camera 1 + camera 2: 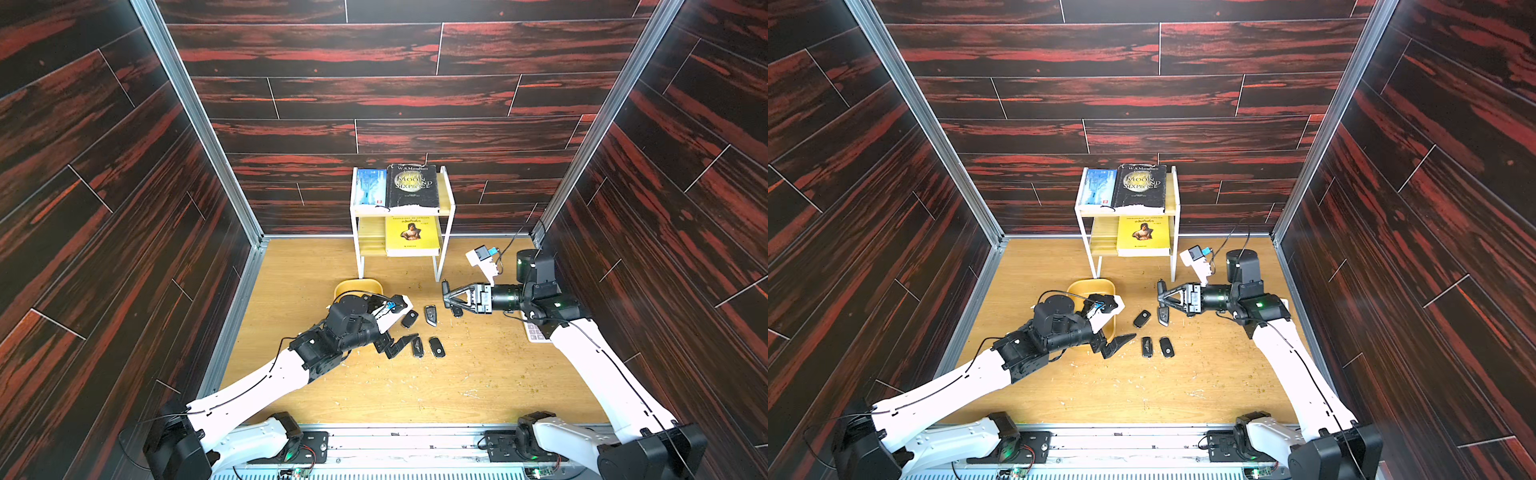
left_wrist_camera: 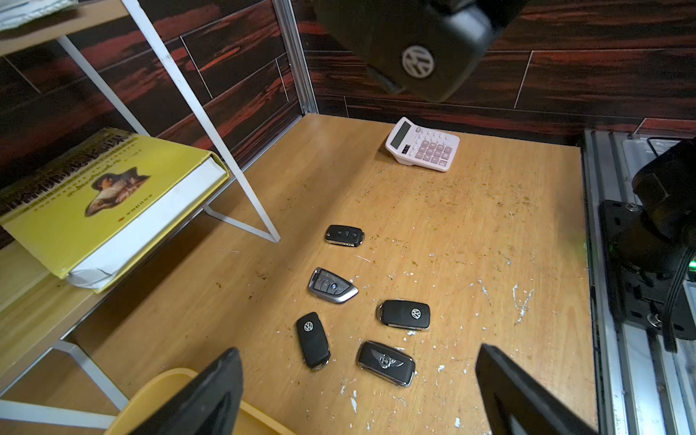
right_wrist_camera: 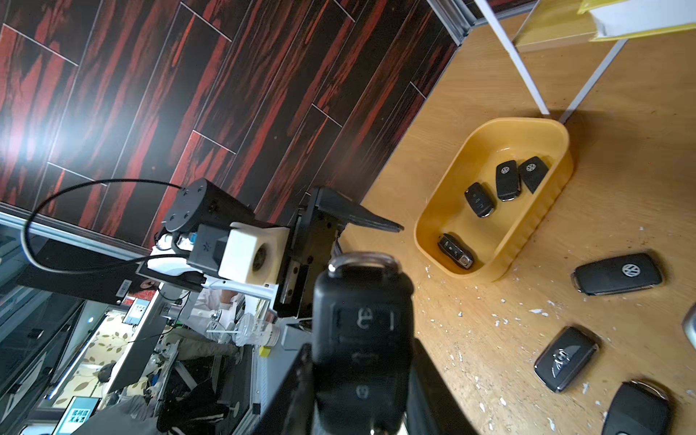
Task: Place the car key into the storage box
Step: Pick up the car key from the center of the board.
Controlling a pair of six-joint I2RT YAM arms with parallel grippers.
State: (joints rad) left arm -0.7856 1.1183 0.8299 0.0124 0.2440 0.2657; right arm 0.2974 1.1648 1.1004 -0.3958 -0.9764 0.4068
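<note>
Right claw (image 1: 445,296) closed on a black car key (image 3: 363,339), pinched by its body with the metal ring end foremost and carried in the air above the worktop (image 1: 478,374). The key is not in the storage box (image 3: 542,211), which stands apart from it toward the left arm's side, before the foot of the white book shelf (image 1: 443,193). Left claw (image 1: 1119,344) spread wide and empty, raised above the worktop near the box. Inside the yellow box lie four keys (image 3: 508,180), three grouped at one end, one alone at the other. On the worktop between the two claws rest five loose keys (image 2: 333,285) — one silver-edged, the others black. A pink-and-white calculator (image 2: 422,145) lies near the side wall by the right arm; a yellow book (image 1: 411,235) sits on the shelf's lower tier.
</note>
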